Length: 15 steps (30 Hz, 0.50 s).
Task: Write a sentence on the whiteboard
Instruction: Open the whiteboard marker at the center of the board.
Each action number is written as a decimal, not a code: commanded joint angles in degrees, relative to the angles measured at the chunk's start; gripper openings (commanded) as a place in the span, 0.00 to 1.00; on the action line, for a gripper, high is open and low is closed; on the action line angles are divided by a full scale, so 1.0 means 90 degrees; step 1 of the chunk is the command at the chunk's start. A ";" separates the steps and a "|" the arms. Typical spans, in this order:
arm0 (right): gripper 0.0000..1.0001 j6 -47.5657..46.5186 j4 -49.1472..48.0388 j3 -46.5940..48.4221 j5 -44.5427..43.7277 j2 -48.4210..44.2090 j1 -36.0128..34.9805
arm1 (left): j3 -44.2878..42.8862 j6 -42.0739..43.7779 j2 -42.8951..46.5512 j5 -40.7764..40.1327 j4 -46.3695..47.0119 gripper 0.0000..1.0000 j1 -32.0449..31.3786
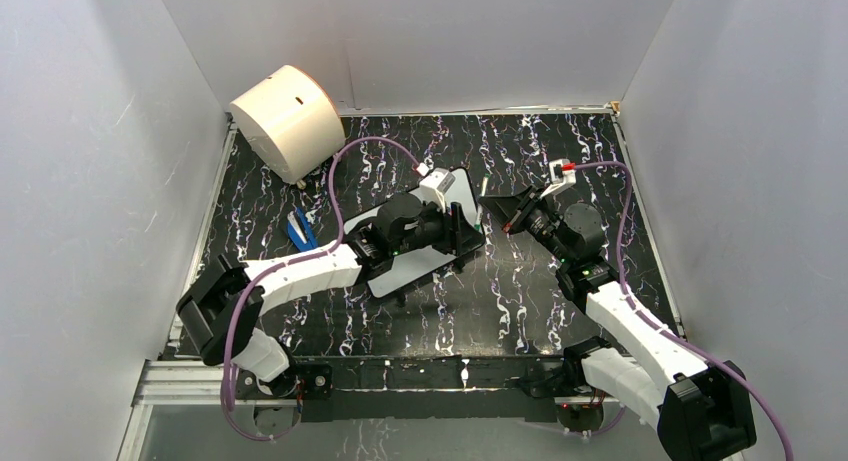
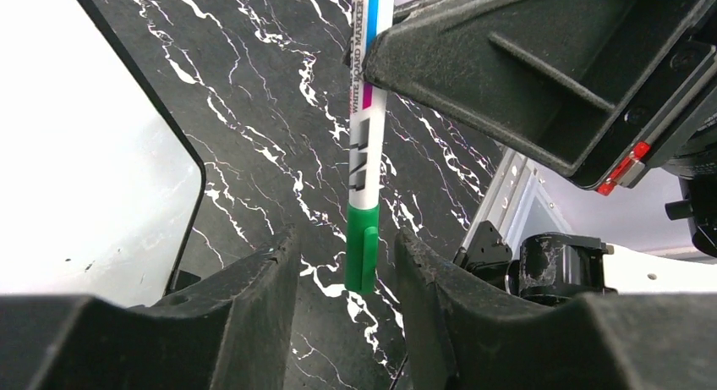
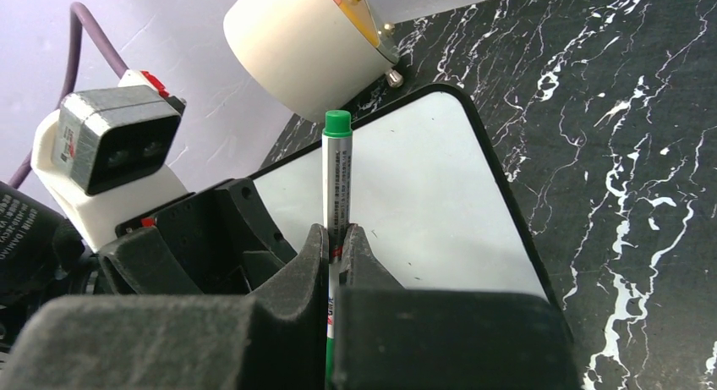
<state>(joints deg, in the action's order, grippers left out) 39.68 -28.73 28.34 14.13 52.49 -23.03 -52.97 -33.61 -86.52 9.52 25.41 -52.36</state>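
The right gripper [image 3: 336, 238] clamps the whiteboard marker [image 3: 336, 174] while the left gripper [image 2: 348, 267] stands open astride its green cap [image 2: 363, 238], so an off-centre pinch could lever the marker loose above the whiteboard [image 3: 431, 195] lying mid-frame behind it.

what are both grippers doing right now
left gripper: open, jaws flanking the green cap, no grip yet
right gripper: shut on the marker
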 commanded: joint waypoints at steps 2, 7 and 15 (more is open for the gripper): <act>0.00 0.0199 -0.0603 -0.0037 0.0094 -0.0148 -0.0040 | -0.0228 0.0197 -0.0012 0.0206 0.0255 0.38 -0.0061; 0.00 0.0213 -0.0526 -0.0005 0.0159 -0.0168 -0.0043 | -0.0218 0.0512 0.0026 0.0236 0.0080 0.18 -0.0061; 0.14 -0.0195 0.0475 0.0378 0.0354 -0.0432 -0.0035 | -0.0417 0.1760 0.0602 -0.0171 -0.1480 0.00 -0.0061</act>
<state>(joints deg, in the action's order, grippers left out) 40.25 -27.57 28.29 15.35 51.31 -23.03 -54.57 -25.67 -86.11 11.11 20.51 -52.69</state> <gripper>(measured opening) 0.078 0.131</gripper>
